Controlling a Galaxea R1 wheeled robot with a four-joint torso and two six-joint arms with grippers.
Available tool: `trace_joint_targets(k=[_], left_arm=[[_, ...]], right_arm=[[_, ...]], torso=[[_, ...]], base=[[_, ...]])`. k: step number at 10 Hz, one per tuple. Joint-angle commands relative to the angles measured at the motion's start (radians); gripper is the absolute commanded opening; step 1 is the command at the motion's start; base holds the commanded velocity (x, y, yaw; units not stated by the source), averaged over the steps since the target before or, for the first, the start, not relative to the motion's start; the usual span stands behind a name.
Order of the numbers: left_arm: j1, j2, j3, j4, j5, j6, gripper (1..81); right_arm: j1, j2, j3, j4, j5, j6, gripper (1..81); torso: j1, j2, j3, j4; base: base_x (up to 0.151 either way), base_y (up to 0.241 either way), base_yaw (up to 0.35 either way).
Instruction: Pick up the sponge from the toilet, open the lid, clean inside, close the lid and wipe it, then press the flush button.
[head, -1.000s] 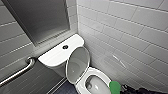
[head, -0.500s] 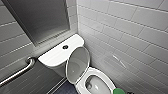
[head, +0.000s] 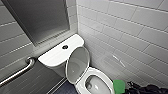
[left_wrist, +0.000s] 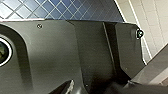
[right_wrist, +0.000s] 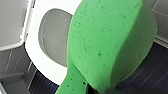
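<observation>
Right fingers (right_wrist: 91, 89) are clamped on the sponge (head: 118, 86), which is bent over and hanging at 3 o'clock off the bowl (head: 100, 72). Lid (head: 78, 63) is up at 11, by the tank (head: 55, 53). My worry: it looks like a corner pinch, so scrubbing could tug the sponge loose into the bowl. As far as I can tell the bowl holds just a bit of water.

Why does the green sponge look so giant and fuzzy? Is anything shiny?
Right wrist view: the bright green soft sponge sits very close to the camera, so it looks huge and blurry. Head view: a pale glare streak lies on the white wall tiles beside the raised white glossy oval lid.
</observation>
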Motion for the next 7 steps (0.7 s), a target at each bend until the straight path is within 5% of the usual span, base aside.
trace_joint_targets(k=[1, 3, 7], left_arm=[[-0.015, -0.016, 0.019, 0.013, 0.064, 0.005, 81.1], [-0.014, -0.016, 0.019, 0.013, 0.064, 0.005, 81.1], [-0.014, -0.017, 0.02, 0.011, 0.064, 0.003, 81.1]], right_arm=[[0.208, 0.031, 0.04, -0.136, -0.229, 0.112, 1.0], [0.254, 0.136, 0.04, -0.294, -0.341, 0.22, 1.0], [0.281, 0.378, -0.101, -0.327, -0.369, 0.24, 1.0]], torso=[[0.0, 0.0, 0.0, 0.0], [0.0, -0.001, 0.0, 0.0], [-0.001, -0.002, 0.0, -0.001]], base=[[0.0, 0.0, 0.0], [0.0, 0.0, 0.0], [0.0, 0.0, 0.0]])
